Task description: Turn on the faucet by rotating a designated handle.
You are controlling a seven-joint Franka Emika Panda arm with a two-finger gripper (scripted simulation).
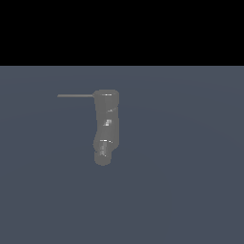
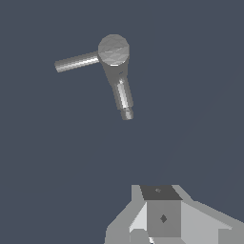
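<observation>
Nearest us in the wrist view sits our pincer (image 2: pixel 159 224), its fingertips cut off, so we cannot tell its opening. Well beyond, on the bare blue-gray table (image 1: pixel 190 190), stands the faucet (image 1: pixel 106 126), its handle (image 1: pixel 75 96) projecting toward the exterior view's left, unobstructed.

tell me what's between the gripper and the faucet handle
Nothing: in the wrist view only bare blue-gray floor separates the gripper from the handle and faucet.

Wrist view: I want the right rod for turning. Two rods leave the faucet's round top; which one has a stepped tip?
The rod nearer the gripper: it ends in a narrower stepped tip. The other rod ends plain.
</observation>
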